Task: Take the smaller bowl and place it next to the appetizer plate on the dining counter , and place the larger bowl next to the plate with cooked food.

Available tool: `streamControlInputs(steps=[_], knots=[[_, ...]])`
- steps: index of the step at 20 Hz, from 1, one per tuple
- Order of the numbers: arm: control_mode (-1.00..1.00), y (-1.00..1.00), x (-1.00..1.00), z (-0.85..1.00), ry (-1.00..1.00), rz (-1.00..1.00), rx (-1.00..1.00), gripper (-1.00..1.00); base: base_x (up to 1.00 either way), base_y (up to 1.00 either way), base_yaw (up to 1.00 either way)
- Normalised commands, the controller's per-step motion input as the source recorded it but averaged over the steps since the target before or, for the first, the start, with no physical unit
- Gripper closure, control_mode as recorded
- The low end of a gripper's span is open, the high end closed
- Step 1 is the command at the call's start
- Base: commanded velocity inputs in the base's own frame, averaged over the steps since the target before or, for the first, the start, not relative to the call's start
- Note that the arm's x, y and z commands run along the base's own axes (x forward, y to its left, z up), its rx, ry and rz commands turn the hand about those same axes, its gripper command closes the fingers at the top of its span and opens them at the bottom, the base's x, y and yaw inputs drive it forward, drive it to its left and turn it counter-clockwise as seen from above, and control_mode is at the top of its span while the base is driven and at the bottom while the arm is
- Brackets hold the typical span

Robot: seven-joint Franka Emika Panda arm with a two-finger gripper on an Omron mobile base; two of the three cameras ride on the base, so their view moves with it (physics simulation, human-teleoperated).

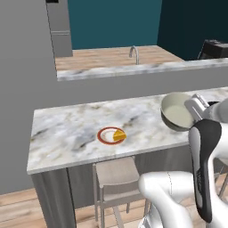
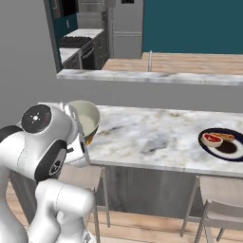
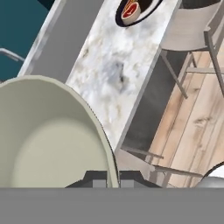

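Now fingers (image 3: 113, 178) pinch smaller bowl (image 1: 177, 111) rim — above dining counter (image 1: 71, 133) edge.

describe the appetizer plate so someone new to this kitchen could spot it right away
Find the dining counter, the long marble slab with stools beneath. Near its front edge, above a stool, lies the appetizer plate: small, round, white, orange-red rim, with a yellow wedge. The plate with cooked food at the other end is dark.

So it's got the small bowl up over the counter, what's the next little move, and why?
Probably carry the bowl toward the orange-rimmed plate and lower it beside it. The gripper is shut on the bowl's rim, holding it tilted above the counter, well off to the plate's side.
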Motion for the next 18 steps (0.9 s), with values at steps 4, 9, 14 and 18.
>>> streamControlInputs(steps=[4, 9, 14, 18], knots=[[-1.0, 0.0, 0.24, -0.17, 0.12, 0.0, 0.01, 1.0, 0.0, 0.0, 0.0], [-1.0, 0.1, 0.31, -0.26, 0.07, -0.02, -0.01, 1.0, 0.0, 0.0, 0.0], [-1.0, 0.22, 0.44, -0.34, 0.02, -0.07, -0.04, 1.0, 0.0, 0.0, 0.0], [-1.0, 0.03, 0.49, -0.33, 0.0, -0.03, 0.0, 1.0, 0.0, 0.0, 0.0]])
